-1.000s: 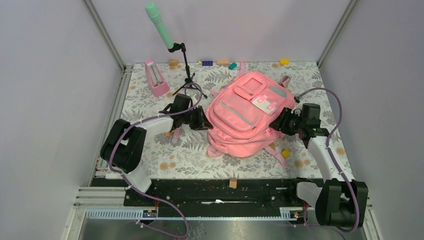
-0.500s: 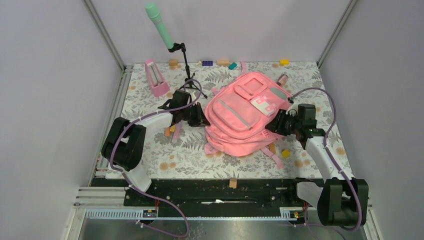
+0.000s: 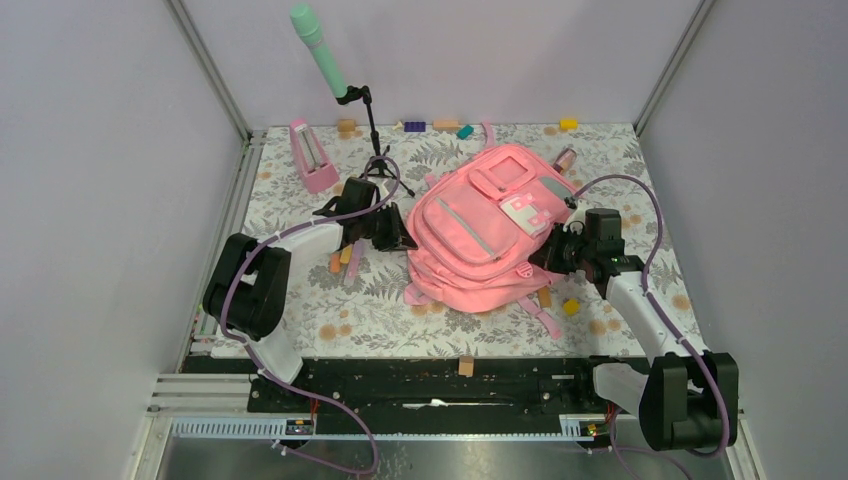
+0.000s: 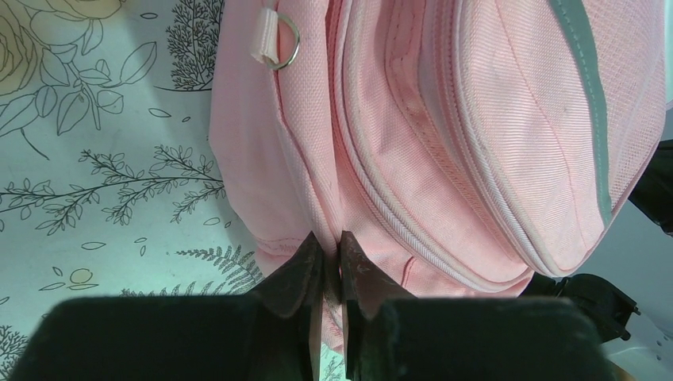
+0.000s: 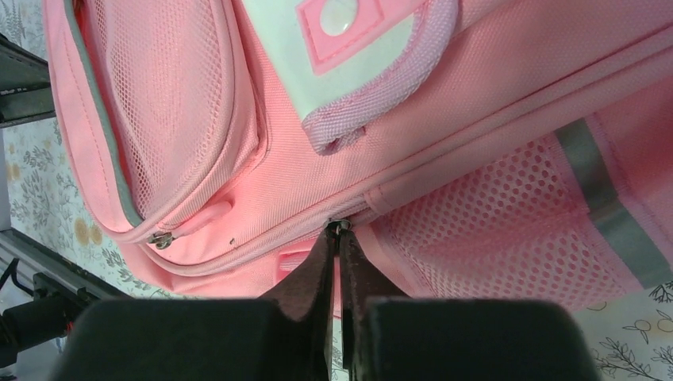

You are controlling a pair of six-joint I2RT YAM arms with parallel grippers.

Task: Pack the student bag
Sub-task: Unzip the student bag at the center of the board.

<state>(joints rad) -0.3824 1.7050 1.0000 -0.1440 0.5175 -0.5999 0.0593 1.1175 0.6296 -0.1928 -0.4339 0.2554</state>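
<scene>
The student bag (image 3: pixel 480 240) is a large soft pink backpack lying front up in the middle of the floral table. My left gripper (image 3: pixel 398 238) is at its left edge. In the left wrist view this gripper (image 4: pixel 333 240) is shut on a fold of the bag's (image 4: pixel 476 119) side fabric beside a zip seam. My right gripper (image 3: pixel 545 255) is at the bag's right side. In the right wrist view it (image 5: pixel 340 230) is shut on a small metal zipper pull (image 5: pixel 339 225) where the bag's (image 5: pixel 317 159) zip line meets the mesh side pocket (image 5: pixel 508 230).
A pink metronome (image 3: pixel 313 157) and a green microphone (image 3: pixel 318 48) on a black stand (image 3: pixel 376 150) are at the back left. Small blocks (image 3: pixel 445 125) line the back wall. Coloured sticks (image 3: pixel 343 260) lie under the left arm. A yellow block (image 3: pixel 570 306) sits near the bag's straps.
The right jaws have closed onto the zipper pull and the left jaws have tightened on the fabric. The left gripper has shifted slightly toward the back, and the right one slightly left and toward the front.
</scene>
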